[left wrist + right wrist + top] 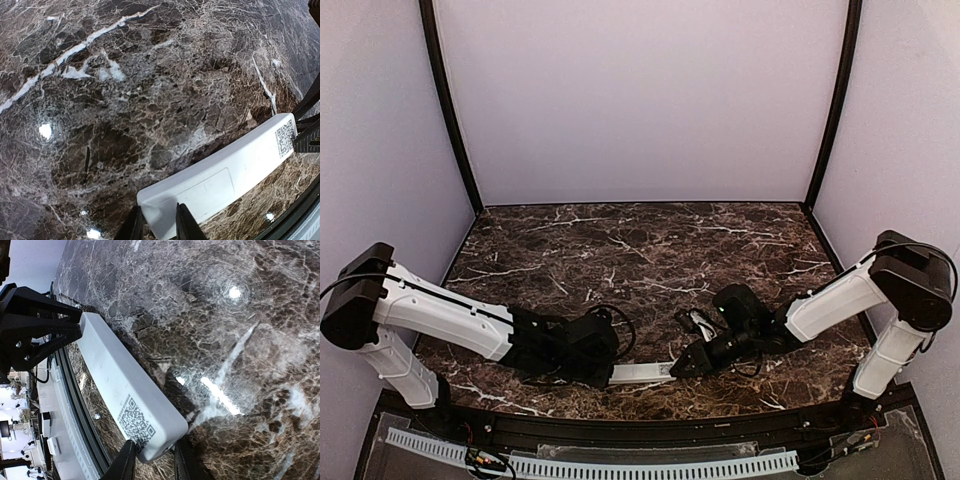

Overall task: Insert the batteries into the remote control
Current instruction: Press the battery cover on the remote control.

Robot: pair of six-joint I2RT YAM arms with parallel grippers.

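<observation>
The remote control (pixel 642 373) is a slim white bar lying near the table's front edge, between my two grippers. Its back faces up, with the battery cover outline (pixel 220 186) closed and a QR code (pixel 136 424) at its right end. My left gripper (pixel 611 376) grips the remote's left end; its jaws press on both sides in the left wrist view (pixel 157 221). My right gripper (pixel 677 368) grips the right end the same way (pixel 152 456). No batteries show in any view.
The dark marble table (pixel 640 250) is walled by pale panels at the back and sides. A black rail (pixel 650 432) and a white slotted strip (pixel 620 466) run along the front edge, close in front of the remote.
</observation>
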